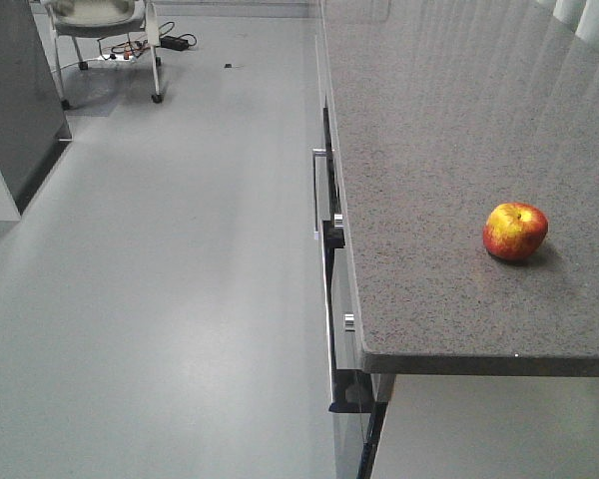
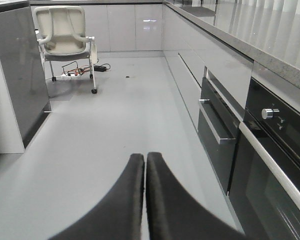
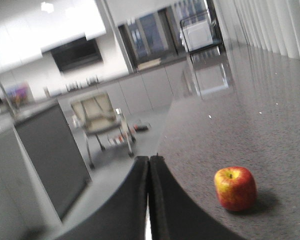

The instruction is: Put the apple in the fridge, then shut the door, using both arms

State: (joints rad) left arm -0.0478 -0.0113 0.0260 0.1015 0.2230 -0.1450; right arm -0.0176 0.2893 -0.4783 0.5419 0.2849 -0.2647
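Observation:
The apple (image 1: 515, 231), red with yellow patches, sits upright on the grey speckled counter (image 1: 429, 140) near its front right part. In the right wrist view the apple (image 3: 235, 188) lies to the right of my right gripper (image 3: 149, 159), which is shut with nothing in it and hovers at the counter's left edge. My left gripper (image 2: 145, 156) is shut and empty, a little above counter height, out over the floor short of the built-in ovens (image 2: 217, 132). The dark grey fridge (image 1: 20, 100) stands at the far left; its inside and the door cannot be told apart. Neither arm appears in the front view.
A white wheeled chair (image 1: 105, 20) stands at the back of the grey floor, with cables on the ground behind it. Oven and drawer handles (image 1: 319, 190) jut out from the cabinet front under the counter.

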